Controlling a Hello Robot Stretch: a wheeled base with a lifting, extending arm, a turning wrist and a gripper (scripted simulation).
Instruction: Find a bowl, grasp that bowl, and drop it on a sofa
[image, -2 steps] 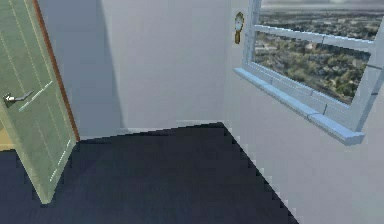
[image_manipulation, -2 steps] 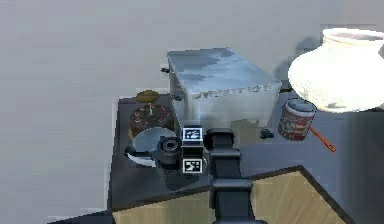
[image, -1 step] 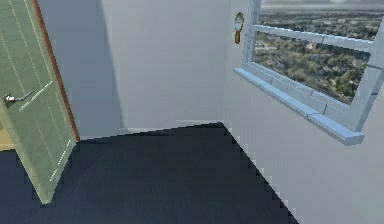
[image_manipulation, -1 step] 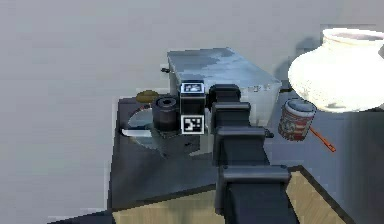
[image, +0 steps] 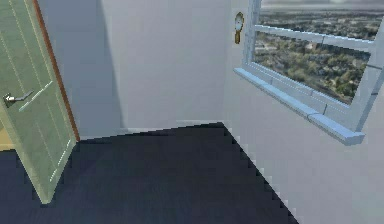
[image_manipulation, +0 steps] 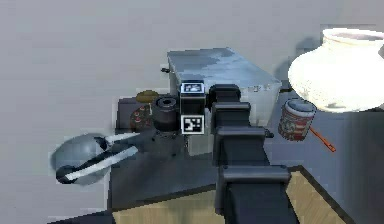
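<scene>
Your tool (image_manipulation: 85, 163) is at the arm side view's lower left, at the end of the dark arm (image_manipulation: 245, 170) that rises from the bottom edge. It holds the grey bowl (image_manipulation: 75, 148), which hangs at the fingers just left of the counter's edge with only plain grey behind it. You cannot tell how the fingers are set on it.

In the forward view you have a dark floor (image: 170, 175) across the lower half. A green door (image: 30, 100) stands open at the left, and a window (image: 315, 60) with a pale sill is at the upper right.

In the arm side view the dark counter (image_manipulation: 295, 165) spans the middle. A big white vase (image_manipulation: 340, 70) takes the upper right and a grey metal box (image_manipulation: 225, 75) stands at top centre. A red patterned cup (image_manipulation: 298, 122) sits just right of the arm, and two small dark pots (image_manipulation: 150, 103) stand left of the white markers (image_manipulation: 192, 123).
</scene>
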